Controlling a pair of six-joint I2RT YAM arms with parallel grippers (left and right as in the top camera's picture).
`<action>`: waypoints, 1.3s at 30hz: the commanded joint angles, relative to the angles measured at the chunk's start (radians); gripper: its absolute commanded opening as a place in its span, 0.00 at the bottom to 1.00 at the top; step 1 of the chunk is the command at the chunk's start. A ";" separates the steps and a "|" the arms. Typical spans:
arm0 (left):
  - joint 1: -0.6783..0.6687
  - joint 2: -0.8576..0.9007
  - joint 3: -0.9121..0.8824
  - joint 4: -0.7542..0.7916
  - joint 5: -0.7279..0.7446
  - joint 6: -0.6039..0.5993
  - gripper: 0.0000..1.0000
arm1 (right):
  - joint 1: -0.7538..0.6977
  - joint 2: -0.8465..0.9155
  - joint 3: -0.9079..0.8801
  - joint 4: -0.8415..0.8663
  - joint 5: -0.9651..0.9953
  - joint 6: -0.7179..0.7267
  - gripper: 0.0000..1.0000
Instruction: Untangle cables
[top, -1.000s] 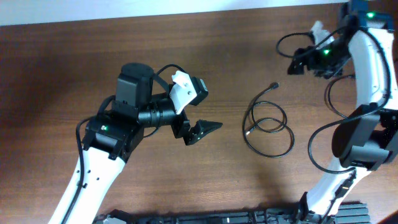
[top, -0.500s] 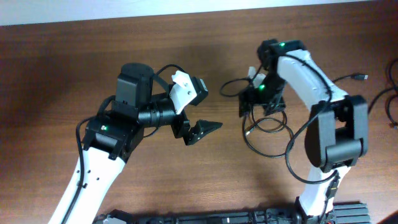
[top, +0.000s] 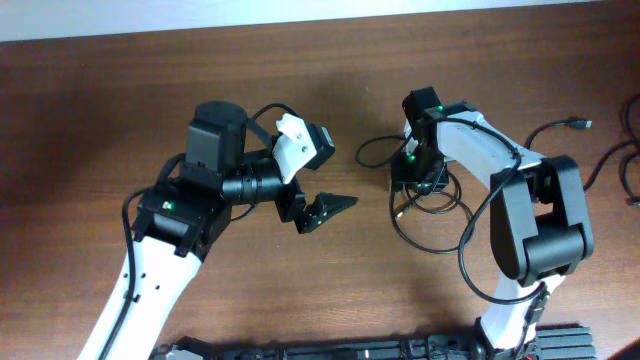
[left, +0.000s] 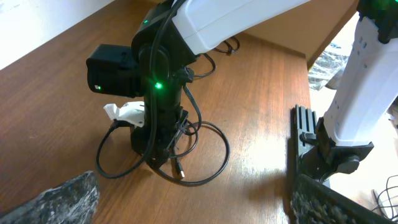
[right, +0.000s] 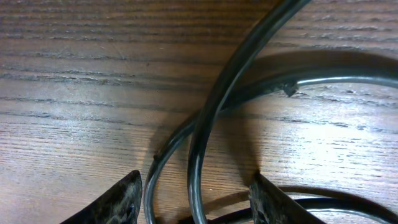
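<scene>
Got the right gripper (right: 198, 194) tip-down, fingers apart, straddling two crossed strands of the cables (top: 432, 218), with the other loops lying flat right beside it. Probably aimed at that crossing to grasp the cable. Got the left gripper (top: 335, 208) well apart from it, jaws wide, likely just out of the way.

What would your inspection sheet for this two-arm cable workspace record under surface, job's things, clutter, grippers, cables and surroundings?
Surface: brown wooden table, bare wood showing.
Job's things: thin black cables looped together, lying on the table at the right gripper.
Clutter: nothing seen.
Grippers: left gripper open, empty, apart from the loops; right gripper down at the loops, jaws apart astride two strands.
Cables: black arm wiring; a loose plug-tipped lead toward the table's right side.
Surroundings: black ridged rail along the table's near edge; white surface beyond the far edge.
</scene>
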 joint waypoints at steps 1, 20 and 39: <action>0.002 -0.009 0.003 0.002 0.000 0.005 0.99 | 0.006 0.038 -0.039 0.029 0.069 -0.004 0.53; 0.002 -0.009 0.003 0.002 0.000 0.005 0.99 | -0.006 0.038 -0.039 0.346 0.587 -0.010 0.04; 0.002 -0.009 0.003 0.002 0.000 0.005 0.99 | -0.728 -0.032 -0.037 0.658 0.132 -0.264 0.44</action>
